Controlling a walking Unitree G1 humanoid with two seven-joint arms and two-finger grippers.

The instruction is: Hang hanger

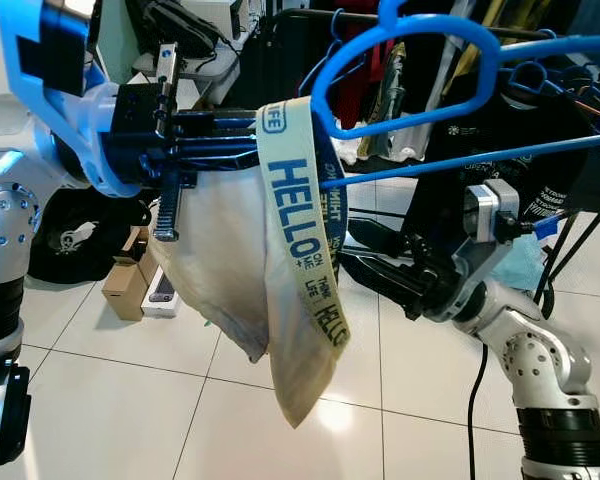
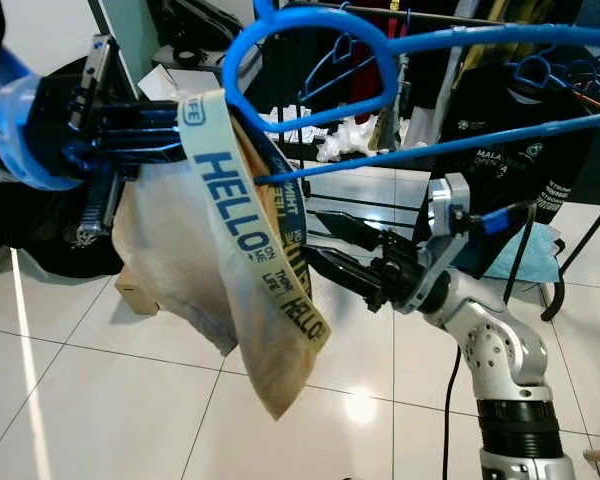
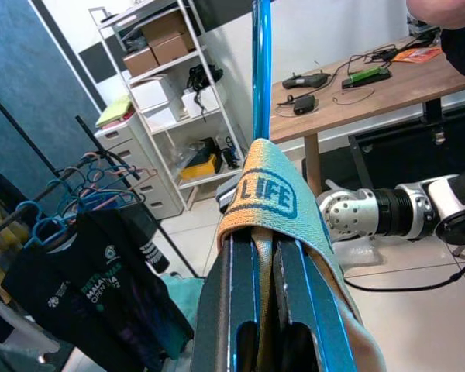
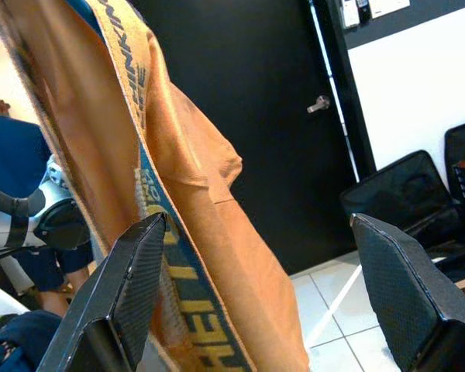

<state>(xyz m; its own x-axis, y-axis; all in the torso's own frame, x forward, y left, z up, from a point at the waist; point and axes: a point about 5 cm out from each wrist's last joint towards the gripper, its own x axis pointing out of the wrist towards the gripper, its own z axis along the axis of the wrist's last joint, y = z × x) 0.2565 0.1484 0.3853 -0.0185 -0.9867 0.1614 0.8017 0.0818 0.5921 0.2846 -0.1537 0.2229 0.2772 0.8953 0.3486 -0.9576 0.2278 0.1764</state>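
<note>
Two grippers are at work here. The left gripper (image 1: 225, 135) is raised at the left of the head views, and its fingers (image 3: 240, 302) are closed on the waistband (image 1: 295, 190) of a cream garment, a waistband with "HELLO" and "LIFE" printed in blue. The garment hangs down from this grip, above the white tiled floor (image 1: 110, 400). A blue hanger (image 1: 410, 75) is close in front of the camera; its closed loop is in front of the waistband, and its long lower bar runs from the waistband toward the right. I cannot tell if the hanger touches the fingers or only the waistband. The right gripper (image 2: 335, 245) is lower, to the right of the garment, and points at it. Its fingers (image 4: 128, 287) are wide open and hold nothing; in the right wrist view the garment cloth is near one of them, but contact is not clear. Behind, dark T-shirts (image 3: 101, 287) hang on blue hangers on a clothes rack (image 3: 31, 225). In the left wrist view a wooden bench (image 3: 356, 97) carries cables and small devices, and a white shelf unit (image 3: 170, 101) holds boxes. A person in a blue top (image 4: 15, 155) is visible in the right wrist view.
</note>
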